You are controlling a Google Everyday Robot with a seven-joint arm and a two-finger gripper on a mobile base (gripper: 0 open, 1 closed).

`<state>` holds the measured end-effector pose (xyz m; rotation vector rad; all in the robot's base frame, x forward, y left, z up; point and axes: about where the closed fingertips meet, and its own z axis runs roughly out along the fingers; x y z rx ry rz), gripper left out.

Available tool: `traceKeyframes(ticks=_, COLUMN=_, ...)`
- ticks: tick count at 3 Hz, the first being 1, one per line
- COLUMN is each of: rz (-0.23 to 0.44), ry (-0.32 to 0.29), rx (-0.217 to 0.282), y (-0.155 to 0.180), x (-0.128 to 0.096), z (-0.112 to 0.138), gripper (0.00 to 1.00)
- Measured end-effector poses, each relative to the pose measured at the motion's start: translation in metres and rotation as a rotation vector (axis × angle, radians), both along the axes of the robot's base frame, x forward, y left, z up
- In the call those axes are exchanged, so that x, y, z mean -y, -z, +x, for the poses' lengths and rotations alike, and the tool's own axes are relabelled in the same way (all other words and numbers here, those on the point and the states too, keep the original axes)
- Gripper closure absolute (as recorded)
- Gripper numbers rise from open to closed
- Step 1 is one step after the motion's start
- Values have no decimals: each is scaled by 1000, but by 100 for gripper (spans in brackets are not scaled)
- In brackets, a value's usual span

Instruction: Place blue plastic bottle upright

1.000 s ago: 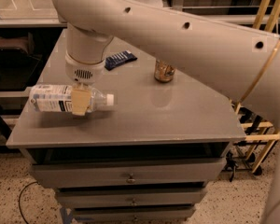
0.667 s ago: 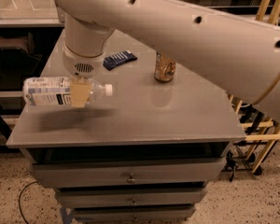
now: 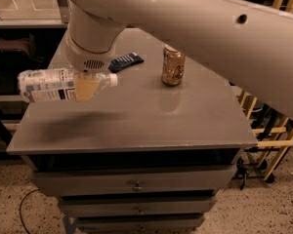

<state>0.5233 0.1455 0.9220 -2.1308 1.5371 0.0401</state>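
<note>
Grey cabinet top (image 3: 136, 118) | jaws above it gripping bottle (image 3: 45, 85) | floor (image 3: 266, 213) perhaps terrazzo

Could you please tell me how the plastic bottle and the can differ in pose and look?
The blue plastic bottle hangs sideways above the table, clamped in the gripper; the can stands upright on it. The bottle is clear with a pale label; the can is brownish-gold. Both are drink containers.

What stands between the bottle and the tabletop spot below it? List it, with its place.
Nothing visible does. The end effector holds the blue plastic bottle sideways above the table, and the surface under it is bare. The drink can and the dark blue packet sit farther back, off to the side.
</note>
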Motion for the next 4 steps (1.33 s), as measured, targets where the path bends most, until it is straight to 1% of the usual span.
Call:
traceKeyframes(ticks=1, rz=-1, ry=2, rx=-3, y=0, x=0, z=0, gripper=100)
traceKeyframes(ticks=2, rz=-26, ry=-60, rx=52, y=-4, x=3, z=12, gripper=100)
traceKeyframes(ticks=3, rz=-65, ry=-175, rx=151, y=-20, x=10, z=39, gripper=100)
traceKeyframes(ticks=4, rz=-61, ry=-293, rx=232, y=-33, x=14, z=65, gripper=100)
